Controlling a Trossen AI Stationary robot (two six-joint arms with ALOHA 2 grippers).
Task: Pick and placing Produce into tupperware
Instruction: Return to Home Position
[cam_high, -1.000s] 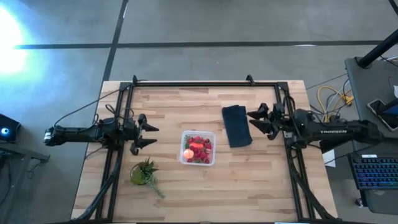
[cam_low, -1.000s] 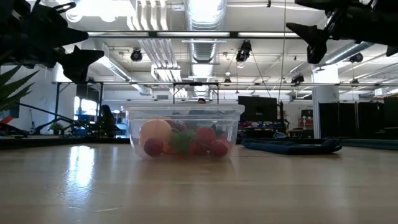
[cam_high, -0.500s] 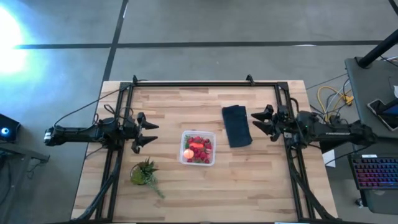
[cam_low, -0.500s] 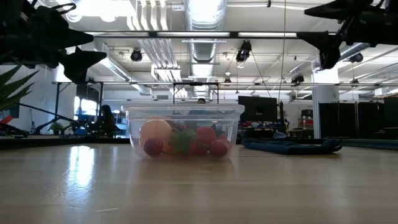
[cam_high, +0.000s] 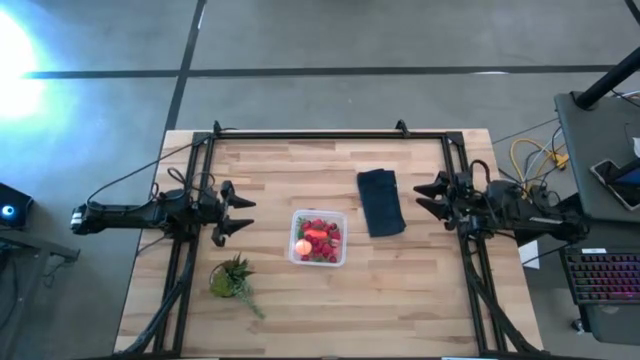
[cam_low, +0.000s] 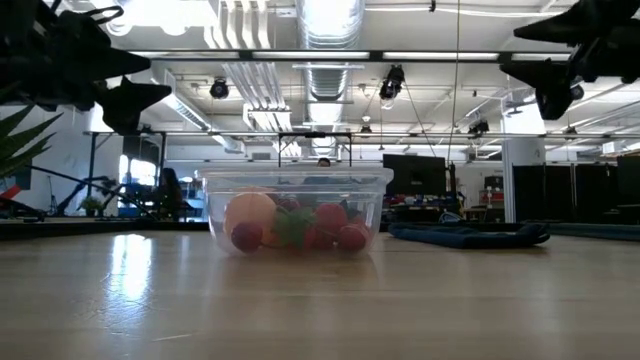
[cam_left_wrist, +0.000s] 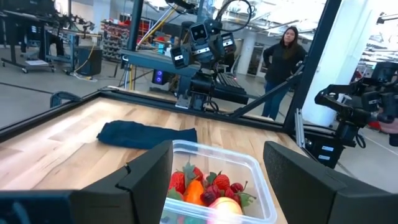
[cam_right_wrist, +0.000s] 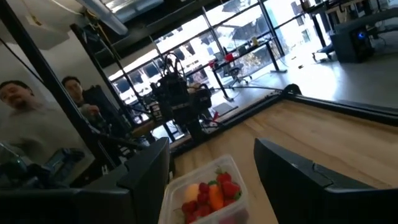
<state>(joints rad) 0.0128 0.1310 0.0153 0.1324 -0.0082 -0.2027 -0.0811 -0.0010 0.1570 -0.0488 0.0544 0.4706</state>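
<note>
Altogether one tupperware (cam_high: 319, 212), one cloth (cam_high: 380, 202), one plant (cam_high: 232, 278)

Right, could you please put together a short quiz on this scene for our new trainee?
1. True or false: the produce lies inside the tupperware.
2. Fill in: the left gripper and the right gripper are both ___, holding nothing.
3. Which lies nearer the right gripper? A, the dark cloth; B, the green leafy bunch.
Key: 1 true; 2 open; 3 A.
</note>
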